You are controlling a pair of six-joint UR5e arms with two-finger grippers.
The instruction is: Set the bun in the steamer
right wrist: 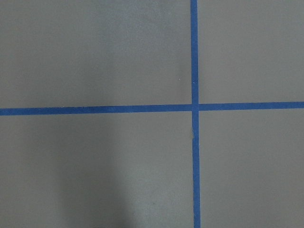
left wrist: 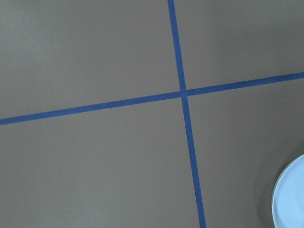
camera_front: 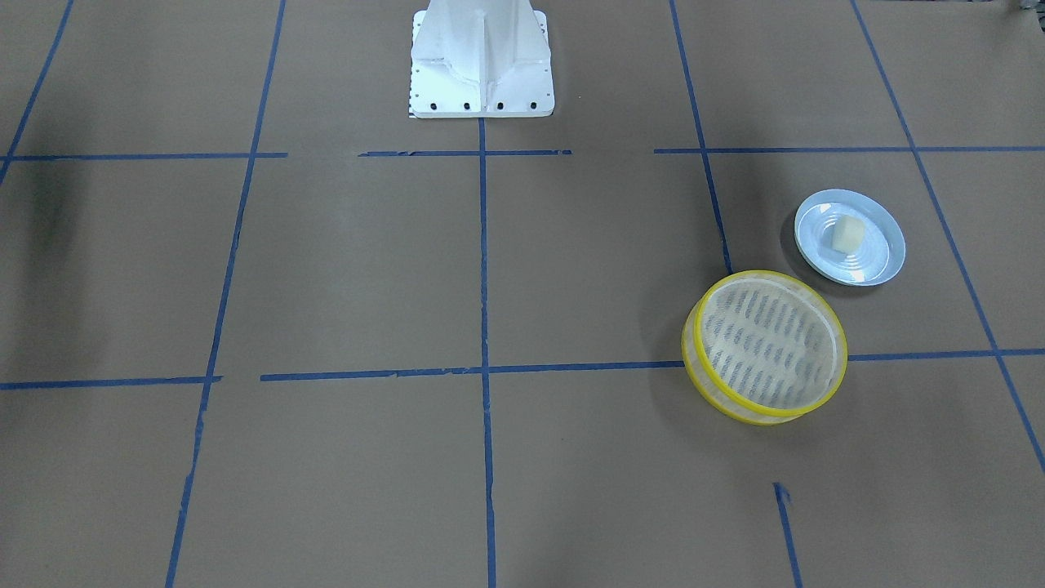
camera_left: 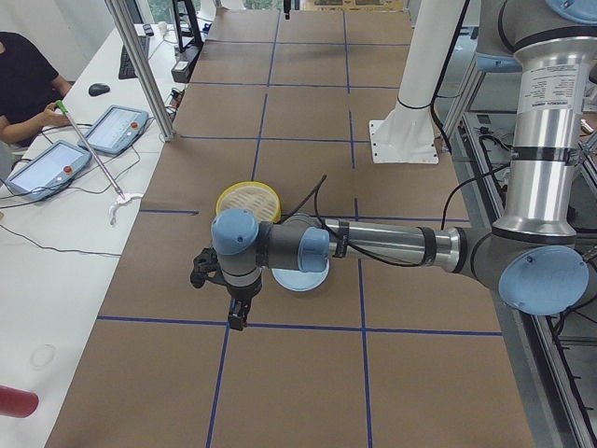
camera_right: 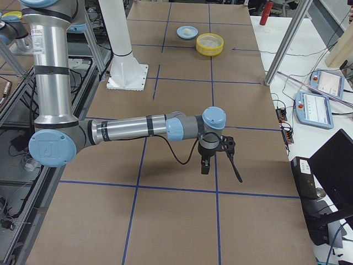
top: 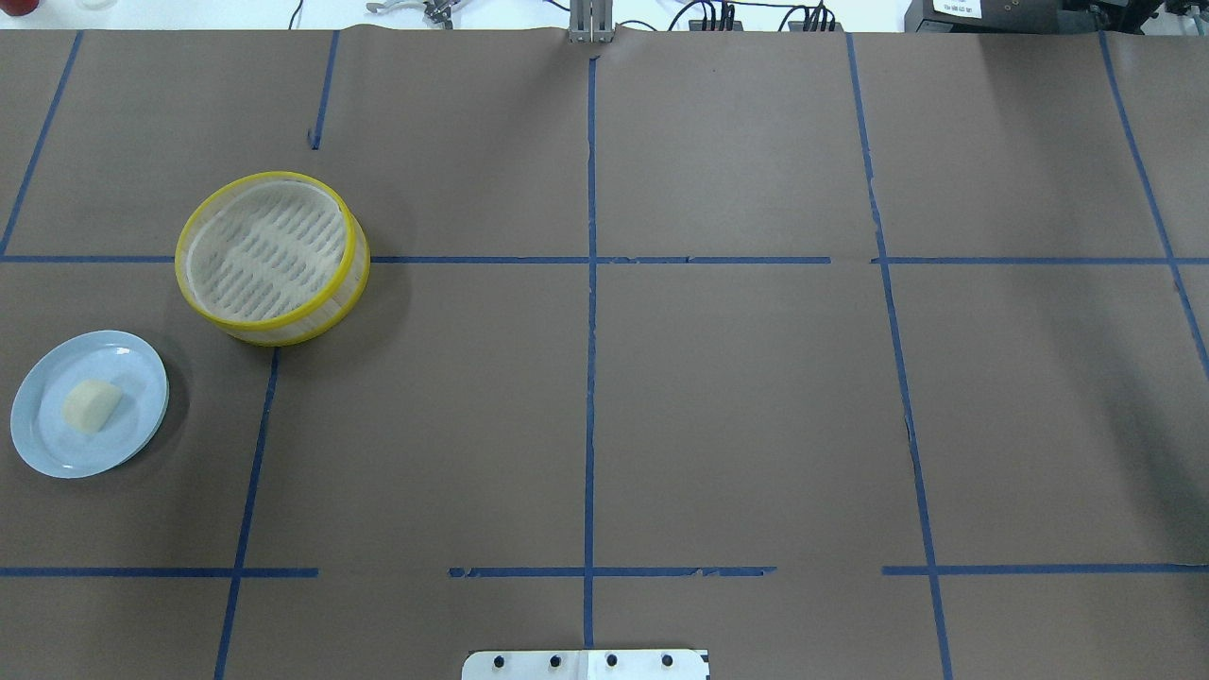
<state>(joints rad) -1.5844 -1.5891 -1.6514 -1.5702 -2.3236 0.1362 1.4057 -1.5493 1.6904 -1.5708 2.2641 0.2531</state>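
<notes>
The bun (camera_front: pixel 847 233) is a small cream block lying on the pale blue plate (camera_front: pixel 888 249). In the overhead view the bun (top: pixel 92 406) and plate (top: pixel 42 444) sit at the left edge. The steamer (camera_front: pixel 692 359), yellow-rimmed and empty, stands beside the plate; overhead it (top: pixel 356 274) lies further from the robot. My left gripper (camera_left: pixel 233 313) shows only in the exterior left view, hanging above the table beside the plate (camera_left: pixel 297 283); I cannot tell whether it is open. My right gripper (camera_right: pixel 205 164) shows in the exterior right view and at the top edge of the exterior left view, far from the steamer (camera_right: pixel 210 44); whether it is open is unclear.
The table is brown paper with a blue tape grid. The white robot base (camera_front: pixel 482 65) stands at the middle of the robot's edge. The plate's rim (left wrist: pixel 292 199) shows at the lower right of the left wrist view. Operators' tablets and cables lie on side benches.
</notes>
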